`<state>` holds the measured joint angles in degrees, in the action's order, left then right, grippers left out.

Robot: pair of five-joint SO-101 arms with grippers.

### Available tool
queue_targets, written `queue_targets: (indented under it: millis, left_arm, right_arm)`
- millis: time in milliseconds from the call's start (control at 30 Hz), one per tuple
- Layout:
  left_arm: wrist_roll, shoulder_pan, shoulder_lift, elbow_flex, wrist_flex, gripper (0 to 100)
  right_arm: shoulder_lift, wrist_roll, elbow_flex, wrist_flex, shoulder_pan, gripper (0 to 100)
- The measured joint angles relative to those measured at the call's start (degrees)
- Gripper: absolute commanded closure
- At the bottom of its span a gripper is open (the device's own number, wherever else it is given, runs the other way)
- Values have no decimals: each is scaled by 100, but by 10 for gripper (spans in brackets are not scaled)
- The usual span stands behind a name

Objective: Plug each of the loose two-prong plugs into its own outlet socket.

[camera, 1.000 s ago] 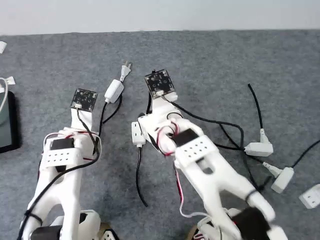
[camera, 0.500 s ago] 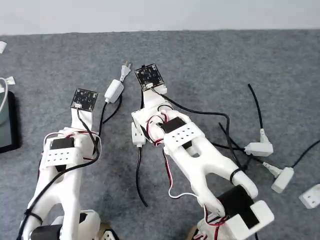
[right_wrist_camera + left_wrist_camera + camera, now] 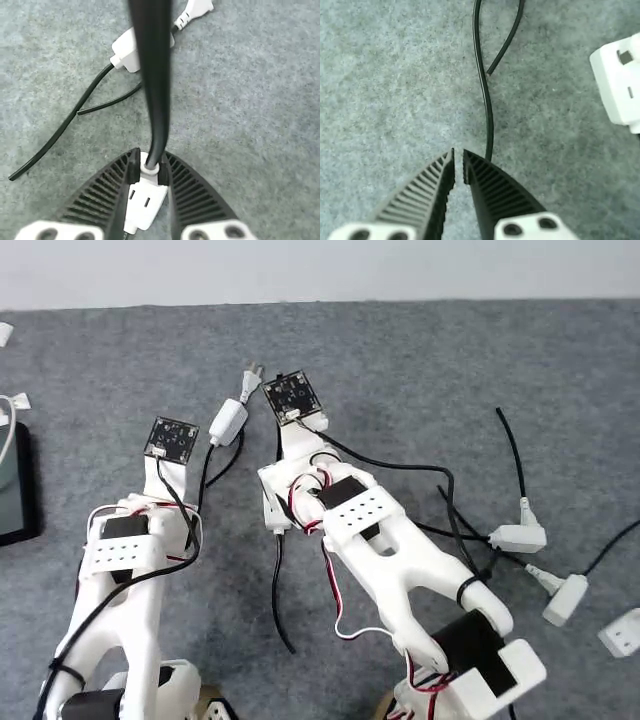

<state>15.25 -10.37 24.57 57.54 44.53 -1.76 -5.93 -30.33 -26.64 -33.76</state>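
My right gripper (image 3: 148,152) is shut on a white plug at the end of a white outlet socket (image 3: 142,197), and two slots show on the socket's face. The plug's thick black cord (image 3: 152,75) runs away from the fingers. In the high view this socket (image 3: 272,508) lies beside the right arm (image 3: 350,510). Farther off lies a second white socket (image 3: 131,50) with a two-prong plug (image 3: 197,10) close to it, also seen from above (image 3: 228,420). My left gripper (image 3: 458,151) is shut on nothing over the carpet, next to a black cord (image 3: 485,100). A white socket (image 3: 620,85) lies off to its side.
Grey carpet (image 3: 420,370) covers the table. Three more white outlet sockets, two with plugs in them, lie at the right side. A dark device (image 3: 15,490) sits at the left edge. The right arm's black cable (image 3: 400,465) loops over the carpet.
The right arm has swung left and slightly farther out, toward the far socket and plug. The left arm has stayed still.
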Motion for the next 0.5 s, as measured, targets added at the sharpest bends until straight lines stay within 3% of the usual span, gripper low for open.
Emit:
queue_targets:
  millis: [500]
  left_arm:
    - [0, 0, 0, 0, 0, 973]
  right_arm:
    - [141, -9, 9, 0, 0, 991]
